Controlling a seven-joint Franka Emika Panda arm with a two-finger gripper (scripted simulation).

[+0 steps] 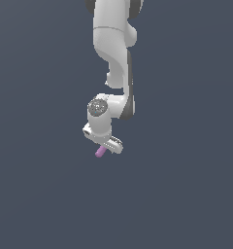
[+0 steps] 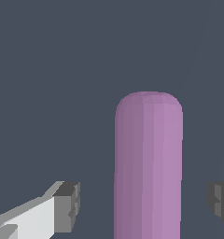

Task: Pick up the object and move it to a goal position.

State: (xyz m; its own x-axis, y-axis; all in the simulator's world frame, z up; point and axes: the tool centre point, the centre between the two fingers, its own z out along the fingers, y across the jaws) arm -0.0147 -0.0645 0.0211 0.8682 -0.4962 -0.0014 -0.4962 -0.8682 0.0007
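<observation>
Purple rod (image 2: 149, 168) stands between the hand's (image 2: 144, 205) parted fingers (image 2: 67, 205), untouched.

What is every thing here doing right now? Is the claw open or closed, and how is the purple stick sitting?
Gripper: open, its fingers stand apart on either side of the rod, with gaps showing.
Rod: between the fingers, not squeezed, one rounded end sticking out past them; whether it lies on the ground cannot be told.
Arm: bent down over the rod.
</observation>
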